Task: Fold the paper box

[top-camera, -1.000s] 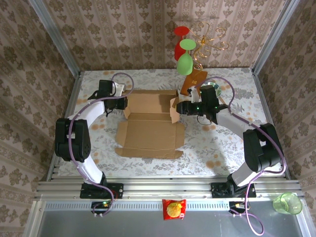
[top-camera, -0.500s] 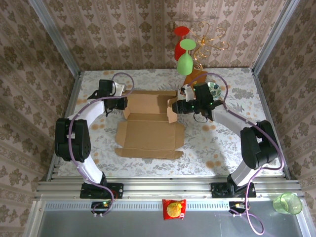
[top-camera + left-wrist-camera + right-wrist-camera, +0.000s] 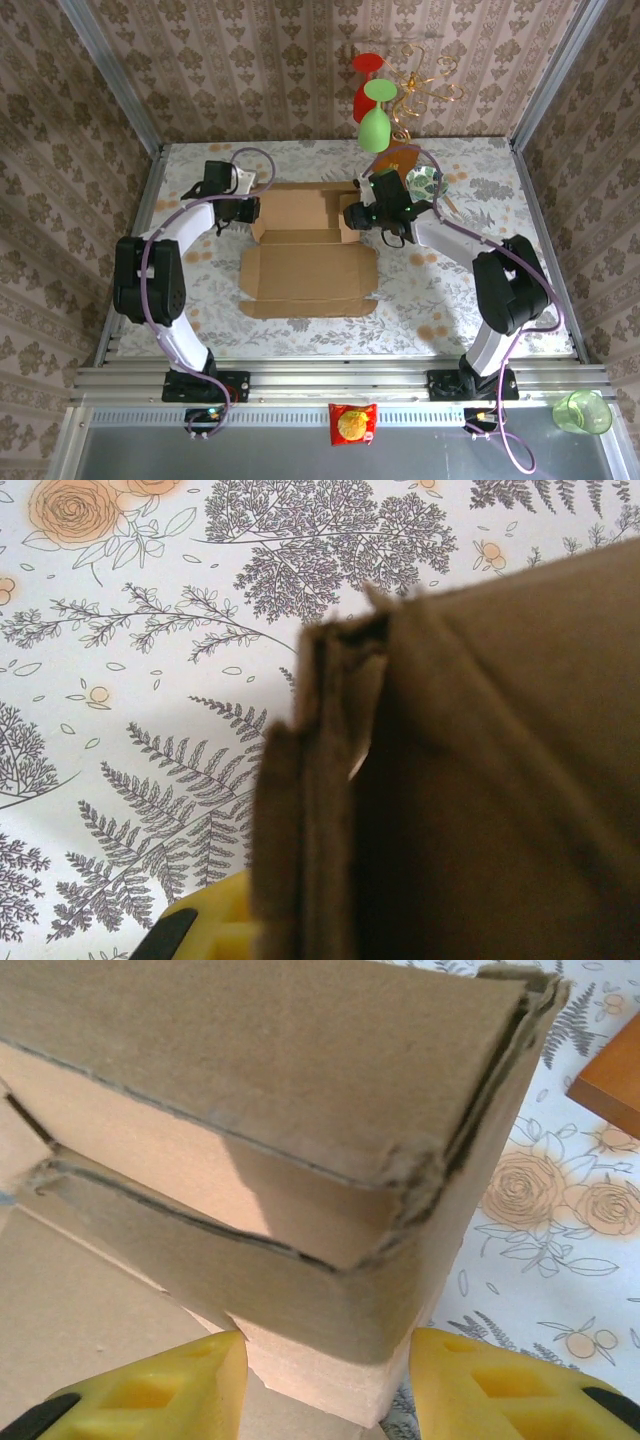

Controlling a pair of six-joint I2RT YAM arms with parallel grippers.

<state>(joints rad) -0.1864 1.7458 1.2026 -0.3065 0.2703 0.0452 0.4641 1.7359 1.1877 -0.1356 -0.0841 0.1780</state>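
The paper box (image 3: 305,265), a brown die-cut cardboard sheet, lies in the middle of the table with its front panel flat and its rear side walls raised. My left gripper (image 3: 248,210) is at the rear left wall. In the left wrist view one yellow fingertip (image 3: 200,930) presses the doubled cardboard edge (image 3: 330,780), and my left gripper (image 3: 310,925) is shut on it. My right gripper (image 3: 350,215) is at the rear right wall. In the right wrist view my right gripper (image 3: 325,1360) has both yellow fingers apart on either side of the folded-over wall (image 3: 300,1160).
A wire glass rack (image 3: 405,85) with red and green glasses stands at the back right on an orange-brown base (image 3: 398,160). A patterned dish (image 3: 425,182) sits beside the right arm. A green cup (image 3: 582,411) and a snack packet (image 3: 352,422) lie below the table's near rail.
My right gripper has moved left and turned the box's right side flap inward, so that wall now stands folded. The left gripper holds the same spot.
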